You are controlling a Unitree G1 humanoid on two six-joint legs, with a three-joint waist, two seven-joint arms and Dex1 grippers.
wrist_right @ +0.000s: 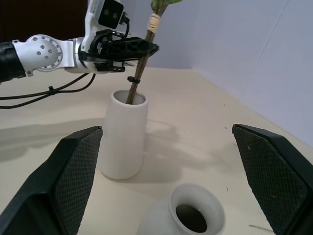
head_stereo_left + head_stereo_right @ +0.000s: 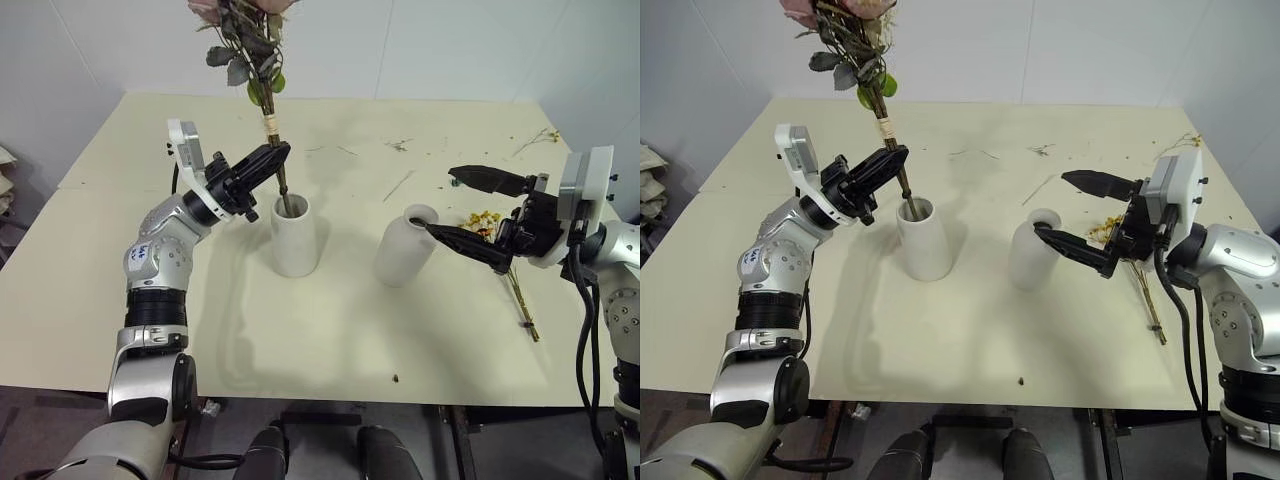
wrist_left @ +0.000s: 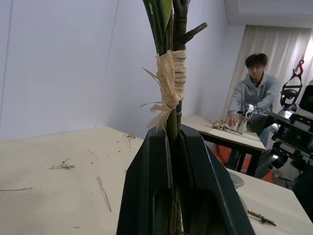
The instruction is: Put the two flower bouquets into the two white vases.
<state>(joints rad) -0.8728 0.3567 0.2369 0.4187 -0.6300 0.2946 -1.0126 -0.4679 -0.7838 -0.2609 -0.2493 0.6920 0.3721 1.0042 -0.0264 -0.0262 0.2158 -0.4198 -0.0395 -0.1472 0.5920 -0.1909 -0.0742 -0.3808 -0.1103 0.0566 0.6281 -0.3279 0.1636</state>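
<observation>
Centrally, two white vases: the cylinder vase (image 2: 295, 236) receives the stems of one rose bouquet (image 2: 247, 40) clamped by the left gripper (image 2: 275, 160); beside the bottle vase (image 2: 405, 246), the right gripper (image 2: 462, 207) gapes over one yellow bouquet (image 2: 500, 250) lying on the table (image 2: 330, 330).

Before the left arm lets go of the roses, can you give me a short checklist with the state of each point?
1. Left gripper shut on the rose bunch stems: ok.
2. Stem ends inside the cylinder vase: ok.
3. Stems resting on the vase bottom: cannot tell.
4. Bunch upright: not ok, it leans.
5. Right gripper open, apart from the roses: ok.
6. Yellow bunch in the bottle vase: not ok, it lies on the table.
</observation>
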